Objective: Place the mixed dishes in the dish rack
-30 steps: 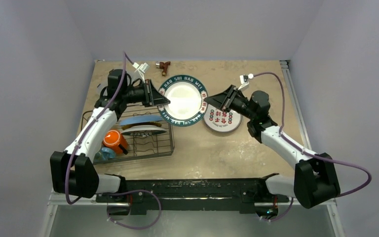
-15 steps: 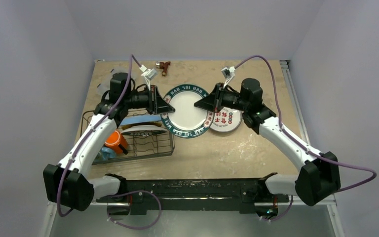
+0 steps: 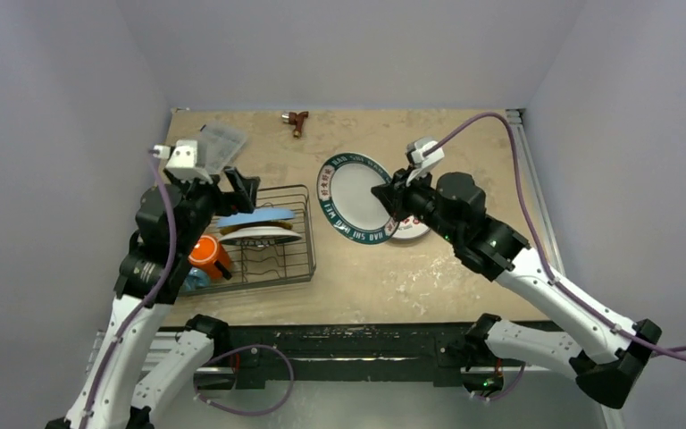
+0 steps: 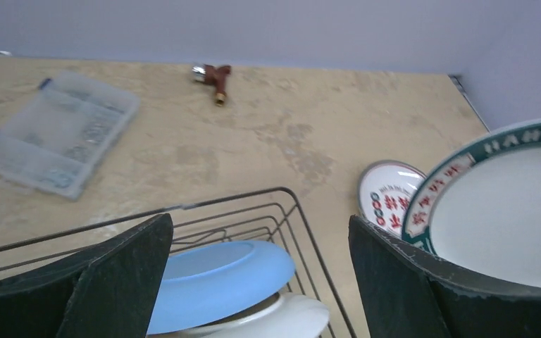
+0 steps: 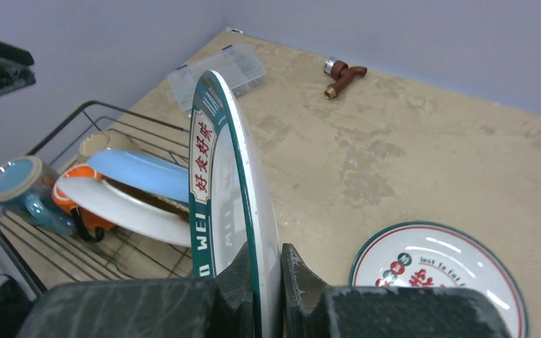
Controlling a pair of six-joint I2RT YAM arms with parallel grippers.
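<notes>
- The right gripper (image 5: pixel 264 262) is clamped on the rim of the green-rimmed white plate (image 3: pixel 355 198), which is held up in the air to the right of the dish rack (image 3: pixel 296 261).
- The left gripper (image 3: pixel 243 186) hangs, fingers spread apart, above the rack's far edge.
- Bare table (image 3: pixel 384 281) lies in front.

glossy glazed green-rimmed plate (image 3: pixel 357 192), black wire rack (image 3: pixel 310 234), clear plastic box (image 4: pixel 56 134), matt mottled tabletop (image 3: pixel 393 277).

mugs (image 3: pixel 204 255) in dish rack (image 3: pixel 296 261), box (image 3: pixel 219 141) behind
</notes>
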